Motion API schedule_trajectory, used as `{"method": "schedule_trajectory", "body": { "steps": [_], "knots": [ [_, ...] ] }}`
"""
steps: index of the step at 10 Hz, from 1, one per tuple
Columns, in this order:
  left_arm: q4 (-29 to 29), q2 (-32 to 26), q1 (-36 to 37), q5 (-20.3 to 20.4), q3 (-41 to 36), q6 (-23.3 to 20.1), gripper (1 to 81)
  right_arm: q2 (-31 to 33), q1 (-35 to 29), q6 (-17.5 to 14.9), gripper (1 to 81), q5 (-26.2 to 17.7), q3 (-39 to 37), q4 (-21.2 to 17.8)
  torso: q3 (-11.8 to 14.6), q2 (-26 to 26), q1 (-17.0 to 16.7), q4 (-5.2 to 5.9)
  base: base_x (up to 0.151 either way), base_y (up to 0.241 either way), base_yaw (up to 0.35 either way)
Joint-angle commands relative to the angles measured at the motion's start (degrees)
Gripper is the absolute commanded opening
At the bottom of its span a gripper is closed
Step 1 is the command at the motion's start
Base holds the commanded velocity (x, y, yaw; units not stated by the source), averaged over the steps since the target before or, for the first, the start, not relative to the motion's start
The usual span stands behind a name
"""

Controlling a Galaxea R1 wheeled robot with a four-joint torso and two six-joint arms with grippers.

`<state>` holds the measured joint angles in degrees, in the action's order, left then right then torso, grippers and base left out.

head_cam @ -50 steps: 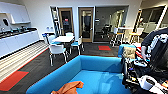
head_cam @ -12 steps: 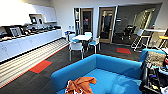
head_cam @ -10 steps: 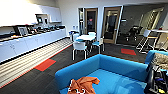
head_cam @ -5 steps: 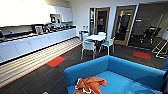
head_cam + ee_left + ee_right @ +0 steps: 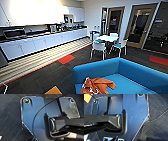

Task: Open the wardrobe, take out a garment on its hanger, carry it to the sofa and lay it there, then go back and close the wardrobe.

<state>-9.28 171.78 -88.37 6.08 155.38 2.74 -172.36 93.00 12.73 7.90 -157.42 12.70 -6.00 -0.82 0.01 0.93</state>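
The bright orange soft garment lies crumpled on the seat cushion of the large bright blue upholstered sofa, near its left arm, with pale streaks showing among the folds that may be the thin white hanger, though that cannot be told for certain. Over the last few seconds the whole head view has swung, so the long white kitchen desk now runs across the left of the room and the rectangular white table with its blue-seated white-framed chairs sits nearer the middle; this reads as the robot turning, not as anything in the room moving. The garment keeps its place on the cushion throughout. That suggests the laying-down step is done and the robot is heading away from the sofa, with the wardrobe doors left to close. Both wrist views look down on dark striped carpet past the robot's own dark plates; whether the left gripper or the right gripper is spread or closed cannot be told, and nothing orange appears by either.
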Motion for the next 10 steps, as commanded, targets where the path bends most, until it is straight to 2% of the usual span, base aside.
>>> {"method": "schedule_trajectory", "body": {
  "steps": [1,10],
  "knots": [
    [-0.92,-0.29,1.66,-2.48,-0.08,-0.55,81.1,-0.20,-1.37,0.19,81.1,-2.98,0.02,0.13,0.00,0.00,0.00,0.00,0.000,0.000,0.307],
    [-2.32,1.03,1.66,-2.48,-0.08,-0.55,81.1,-0.46,-1.54,0.02,81.1,-2.98,0.02,0.13,0.00,0.00,0.00,0.00,0.000,0.000,0.307]
  ]
}}
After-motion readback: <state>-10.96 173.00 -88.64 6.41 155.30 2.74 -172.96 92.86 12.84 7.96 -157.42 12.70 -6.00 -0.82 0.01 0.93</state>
